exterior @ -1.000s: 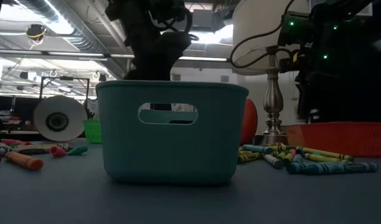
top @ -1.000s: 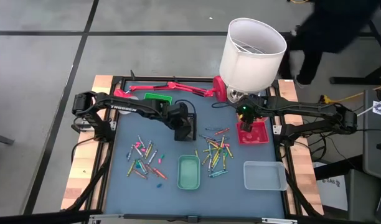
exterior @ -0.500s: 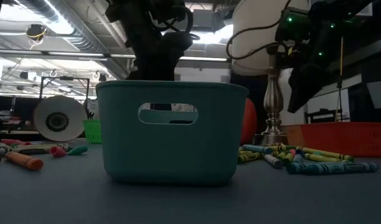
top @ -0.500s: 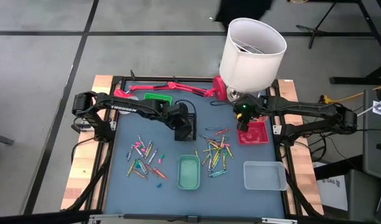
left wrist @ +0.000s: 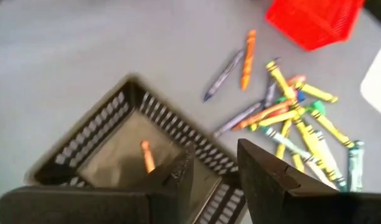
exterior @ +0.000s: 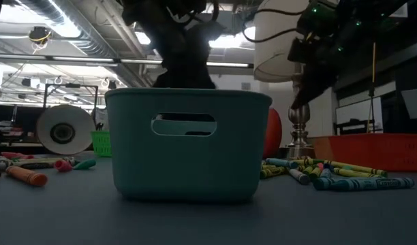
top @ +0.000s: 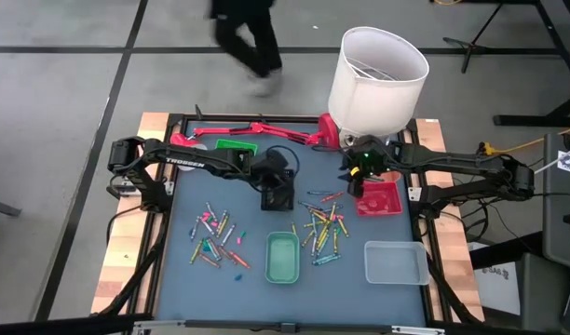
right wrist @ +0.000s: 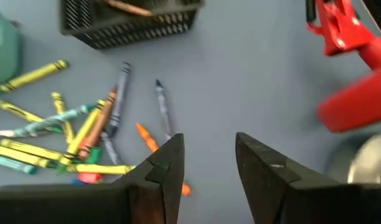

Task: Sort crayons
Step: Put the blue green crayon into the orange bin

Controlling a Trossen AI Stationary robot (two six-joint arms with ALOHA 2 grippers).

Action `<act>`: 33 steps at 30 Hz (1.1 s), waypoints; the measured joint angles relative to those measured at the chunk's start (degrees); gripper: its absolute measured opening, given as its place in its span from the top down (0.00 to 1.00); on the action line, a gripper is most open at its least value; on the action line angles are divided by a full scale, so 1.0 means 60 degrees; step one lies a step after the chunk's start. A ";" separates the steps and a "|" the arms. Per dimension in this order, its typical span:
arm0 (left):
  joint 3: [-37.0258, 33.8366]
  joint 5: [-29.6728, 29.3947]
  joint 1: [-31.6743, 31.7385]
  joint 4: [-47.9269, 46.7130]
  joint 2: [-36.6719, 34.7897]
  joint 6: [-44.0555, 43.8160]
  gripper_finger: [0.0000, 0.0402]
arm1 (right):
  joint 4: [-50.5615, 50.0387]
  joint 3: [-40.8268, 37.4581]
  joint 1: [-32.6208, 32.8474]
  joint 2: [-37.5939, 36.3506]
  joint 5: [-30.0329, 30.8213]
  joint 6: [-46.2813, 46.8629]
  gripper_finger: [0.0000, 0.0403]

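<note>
So the crayons (top: 322,228) sit in two loose scatters on the counter: a yellow-heavy pile just right of the teal tray (top: 283,258), and a pinker, mixed bunch (top: 215,237) toward the left edge. One orange crayon (left wrist: 147,155) already lies inside the black mesh tray (top: 278,194) near the middle. The left gripper (left wrist: 212,171) hangs right over that tray with its fingers parted and nothing between them, so I'd guess that's a drop-off spot for one colour.

The right gripper (right wrist: 206,158) hovers near the back right, beside the red tray (top: 379,198) and the lamp base, fingers also spread and empty, looking down at a few stray crayons next to the big pile. Probably lining up its next pick.

Room-wise, the front of the counter is fairly open around the clear tray (top: 396,262) at the front right. The back edge is tighter, with the red desk lamp (top: 257,132) and the white lampshade (top: 377,79) crowding the right arm.
</note>
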 joint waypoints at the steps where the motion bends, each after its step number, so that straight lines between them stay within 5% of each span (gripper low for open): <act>1: 0.0000 0.0000 0.0000 0.0168 -0.0002 0.0212 0.73 | 0.0112 0.0000 0.0000 0.0000 -0.0155 0.0011 0.65; 17: 0.0000 -0.0306 -0.0086 0.0993 0.0001 0.3649 0.73 | 0.1461 0.0000 0.0374 0.0122 -0.0280 0.0059 0.65; 28: 0.0000 -0.0101 -0.0993 0.0938 0.0001 0.3602 0.73 | 0.1696 0.0000 0.4138 0.0762 -0.0195 0.1224 0.65; 33: 0.0000 -0.0101 -0.1489 0.0928 0.0001 0.3580 0.73 | 0.1717 0.0000 0.5850 0.1259 0.0628 0.1924 0.65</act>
